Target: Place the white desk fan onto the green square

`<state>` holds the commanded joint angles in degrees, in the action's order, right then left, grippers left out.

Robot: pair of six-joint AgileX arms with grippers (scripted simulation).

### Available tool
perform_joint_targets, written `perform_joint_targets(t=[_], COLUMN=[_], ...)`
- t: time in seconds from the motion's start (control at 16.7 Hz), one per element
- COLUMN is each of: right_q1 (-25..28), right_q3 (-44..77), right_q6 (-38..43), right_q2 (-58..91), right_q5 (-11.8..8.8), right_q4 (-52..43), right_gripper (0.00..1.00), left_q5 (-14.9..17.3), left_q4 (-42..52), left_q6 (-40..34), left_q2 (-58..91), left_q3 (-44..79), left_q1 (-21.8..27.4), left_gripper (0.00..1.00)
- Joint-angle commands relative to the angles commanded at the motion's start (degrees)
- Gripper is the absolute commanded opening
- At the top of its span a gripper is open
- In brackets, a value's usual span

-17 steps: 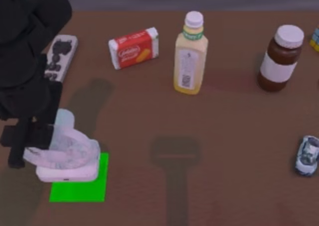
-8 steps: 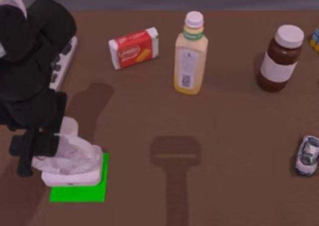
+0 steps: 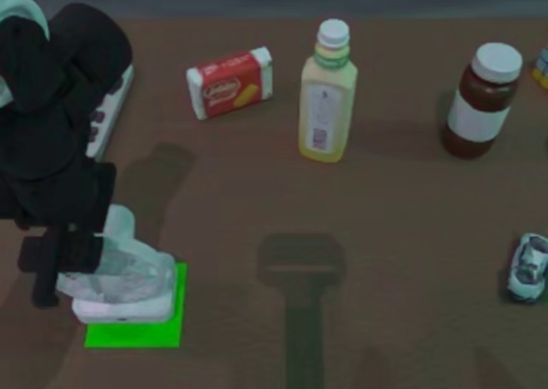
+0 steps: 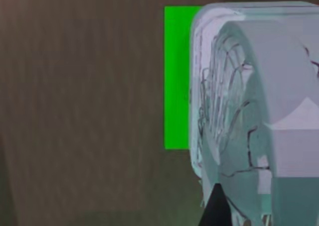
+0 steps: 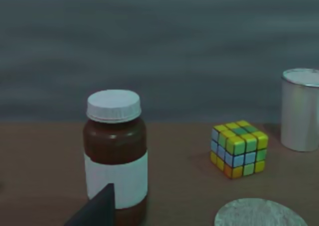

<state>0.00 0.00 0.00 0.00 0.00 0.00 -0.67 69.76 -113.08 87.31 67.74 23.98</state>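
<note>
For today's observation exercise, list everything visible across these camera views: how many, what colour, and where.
white desk fan: 1, white, near left, over green square
green square: 1, green, near left
remote: 1, grey, far left
snack pack: 1, red-white, far
bottle: 1, pale yellow, far centre
jar: 1, brown, white lid, far right
toy car: 1, white, right edge
cube: 1, multicoloured, far right
cup: 1, grey, beside cube
left gripper: black, at fan
right arm: out of top view

grey remote (image 3: 114,106) mostly under left arm, cube (image 3: 542,68) cut off

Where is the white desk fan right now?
Top view, near left: the white desk fan sits over the green square's far-left part, at the left gripper.
</note>
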Motion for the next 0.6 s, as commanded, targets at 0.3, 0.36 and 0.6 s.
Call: perform_joint_targets(t=[0.3,0.36,0.6], right_q1=[0.0,0.0,0.0], right_q3=[0.0,0.0,0.0], right_q6=[0.0,0.0,0.0], right_q2=[0.0,0.0,0.0], right_q5=[0.0,0.0,0.0], right_q4=[0.0,0.0,0.0], right_gripper=[1.0,1.0,1.0], left_q5=[0.0,0.0,0.0], left_q4=[0.0,0.0,0.0], left_q6=[0.0,0.0,0.0], left_q2=[0.0,0.0,0.0], left_q3=[0.0,0.0,0.0], left_q1=[0.0,0.0,0.0], left_gripper=[0.6,0.68,0.98])
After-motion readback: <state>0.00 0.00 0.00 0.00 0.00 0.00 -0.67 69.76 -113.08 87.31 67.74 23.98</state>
